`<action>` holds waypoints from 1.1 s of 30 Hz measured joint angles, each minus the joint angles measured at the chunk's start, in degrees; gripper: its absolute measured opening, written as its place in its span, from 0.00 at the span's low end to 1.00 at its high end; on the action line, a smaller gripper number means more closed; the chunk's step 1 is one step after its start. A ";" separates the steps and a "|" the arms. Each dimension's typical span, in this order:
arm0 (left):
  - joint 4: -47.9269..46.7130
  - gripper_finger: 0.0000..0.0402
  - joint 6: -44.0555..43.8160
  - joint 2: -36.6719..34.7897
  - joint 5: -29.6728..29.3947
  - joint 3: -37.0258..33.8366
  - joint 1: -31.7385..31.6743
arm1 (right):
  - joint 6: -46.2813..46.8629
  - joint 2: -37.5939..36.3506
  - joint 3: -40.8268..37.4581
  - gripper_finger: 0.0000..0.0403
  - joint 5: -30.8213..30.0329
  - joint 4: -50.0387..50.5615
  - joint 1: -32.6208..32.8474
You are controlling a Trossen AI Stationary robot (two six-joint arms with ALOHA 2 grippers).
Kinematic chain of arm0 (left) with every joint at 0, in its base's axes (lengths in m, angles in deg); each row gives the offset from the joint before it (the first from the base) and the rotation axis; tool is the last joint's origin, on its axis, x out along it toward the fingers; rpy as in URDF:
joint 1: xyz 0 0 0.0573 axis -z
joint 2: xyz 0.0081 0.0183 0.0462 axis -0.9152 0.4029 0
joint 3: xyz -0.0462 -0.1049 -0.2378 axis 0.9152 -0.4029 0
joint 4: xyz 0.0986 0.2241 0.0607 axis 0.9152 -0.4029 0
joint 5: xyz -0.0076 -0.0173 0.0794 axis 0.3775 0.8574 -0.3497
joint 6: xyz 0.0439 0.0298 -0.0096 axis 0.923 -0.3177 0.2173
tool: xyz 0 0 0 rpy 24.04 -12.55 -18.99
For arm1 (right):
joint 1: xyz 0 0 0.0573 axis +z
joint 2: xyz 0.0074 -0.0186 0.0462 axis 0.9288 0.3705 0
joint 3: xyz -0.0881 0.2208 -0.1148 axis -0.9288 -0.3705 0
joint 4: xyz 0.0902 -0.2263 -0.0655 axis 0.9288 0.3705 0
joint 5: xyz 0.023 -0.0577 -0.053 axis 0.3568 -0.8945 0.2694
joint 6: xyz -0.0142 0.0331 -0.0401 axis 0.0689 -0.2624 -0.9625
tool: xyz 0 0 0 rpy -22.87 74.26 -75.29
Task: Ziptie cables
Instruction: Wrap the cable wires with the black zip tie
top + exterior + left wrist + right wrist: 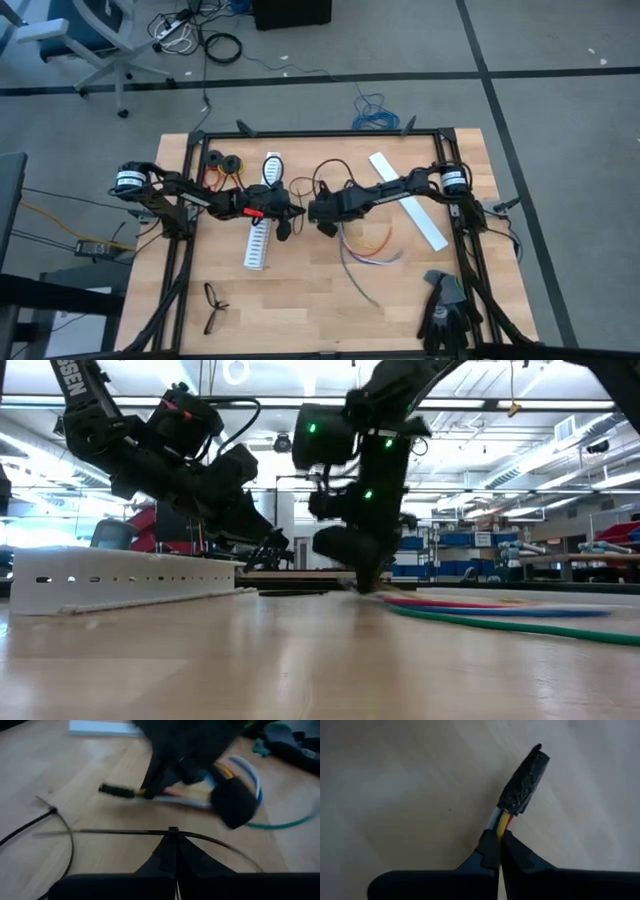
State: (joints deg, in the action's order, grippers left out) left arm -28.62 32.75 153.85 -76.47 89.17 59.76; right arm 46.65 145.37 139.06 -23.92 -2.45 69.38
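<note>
Both arms meet near the middle of the wooden table [300, 300]; right gripper [500, 851] down at the board, jaws pressed together on the cables [503, 820], pinching the yellow, red and grey-white wires just behind a black taped end [525, 782]; in the high view the right gripper [322, 212] sits at the bundle's end, the rest of the cables [368, 250] curving away across the table toward the front; low view shows coloured strands [480, 605] lying flat on the wood beside the lowered gripper

Left gripper [173, 840] close by and facing the right one, jaws shut on a ziptie [125, 832], the thin black strip crossing the fingertips side to side; a second ziptie [47, 822], looped, lies on the wood near it; left gripper [286, 212] hangs above the table, just beside the white slotted strip [258, 242]

Elsewhere on the table: black eyeglasses [213, 306] at the front left, dark gloves [445, 312] at the front right, a flat white strip [408, 200] under the right arm
</note>
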 joint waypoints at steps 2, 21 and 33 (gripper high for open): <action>0.11 0.00 -0.26 0.00 0.79 0.00 -0.02 | -0.46 -1.04 -0.64 0.00 -2.44 1.09 1.56; 4.54 0.00 -5.14 1.36 0.57 1.22 -1.79 | -21.52 -14.16 -21.85 0.00 -4.40 -21.39 9.29; 18.10 0.00 -2.82 18.38 2.42 10.30 -1.77 | -32.70 -25.13 -33.58 0.00 1.63 -26.18 10.45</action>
State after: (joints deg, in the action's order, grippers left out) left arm -10.51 29.93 172.24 -74.04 99.46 57.99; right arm 13.95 120.25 105.48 -22.28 -28.63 79.82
